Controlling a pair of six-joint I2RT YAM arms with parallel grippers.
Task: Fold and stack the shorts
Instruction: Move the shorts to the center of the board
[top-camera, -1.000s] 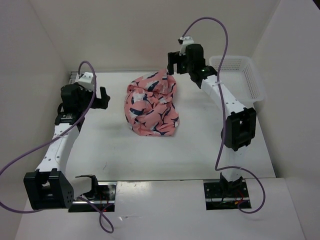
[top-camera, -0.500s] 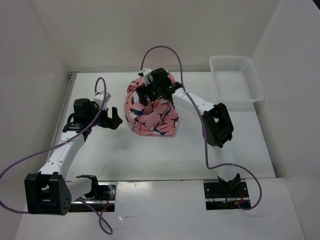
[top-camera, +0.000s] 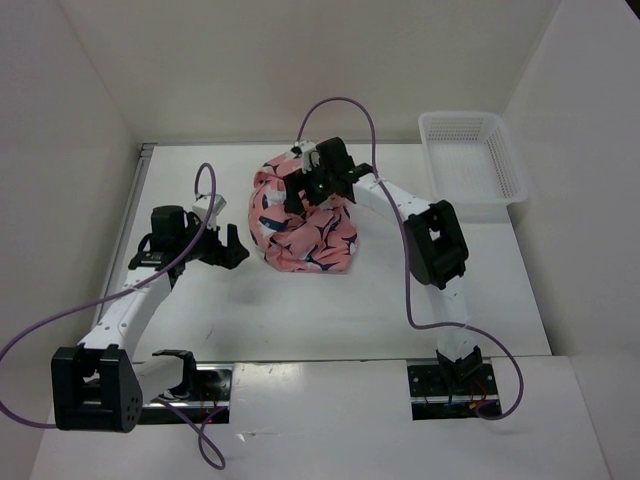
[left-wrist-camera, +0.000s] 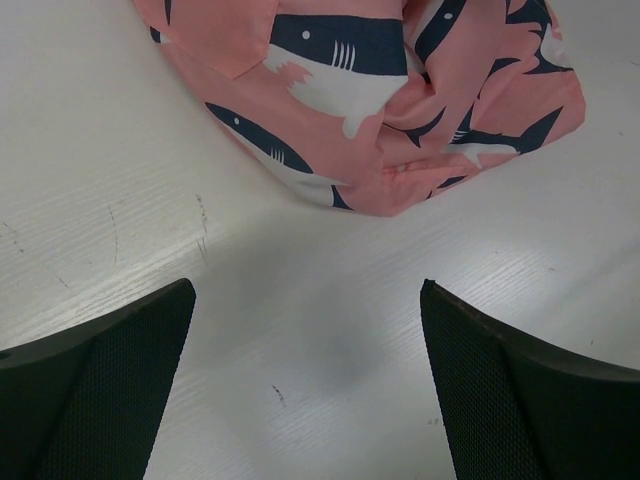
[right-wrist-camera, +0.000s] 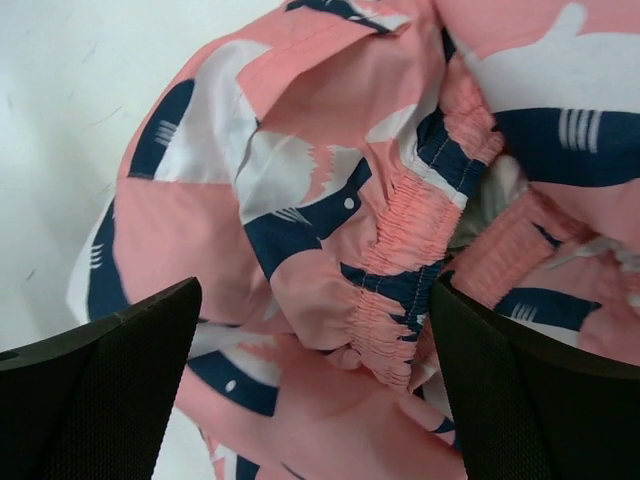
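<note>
From above, the shorts (top-camera: 300, 228) lie in a crumpled heap on the counter (top-camera: 300, 310), a little toward 12 o'clock from its middle. The basket (top-camera: 505, 165) sits at the counter's 2 o'clock corner, well apart from the heap. The left gripper (top-camera: 232, 248) is held above the counter at the heap's 9 o'clock side, just beside the fabric, with its fingers pointing toward it. The right gripper (top-camera: 318, 185) is over the heap's 12 o'clock part, its arm reaching in from 3 o'clock. Whether it touches the cloth cannot be told from here.

In the left wrist view, the left gripper (left-wrist-camera: 307, 295) is spread wide with nothing in it. Bare counter (left-wrist-camera: 300, 350) shows between its fingers (left-wrist-camera: 110, 380). The near edge of the shorts (left-wrist-camera: 380, 90) lies at 12 o'clock, apart from both fingers.

In the right wrist view, the right gripper (right-wrist-camera: 315, 290) is also spread wide and holds nothing. It looks down at a slant on the shorts (right-wrist-camera: 300, 110), which fill most of the view. The gathered waistband (right-wrist-camera: 400, 270) runs between the fingers (right-wrist-camera: 100, 390), nearer the 3 o'clock one. A patch of counter (right-wrist-camera: 60, 80) shows at 10 o'clock.
</note>
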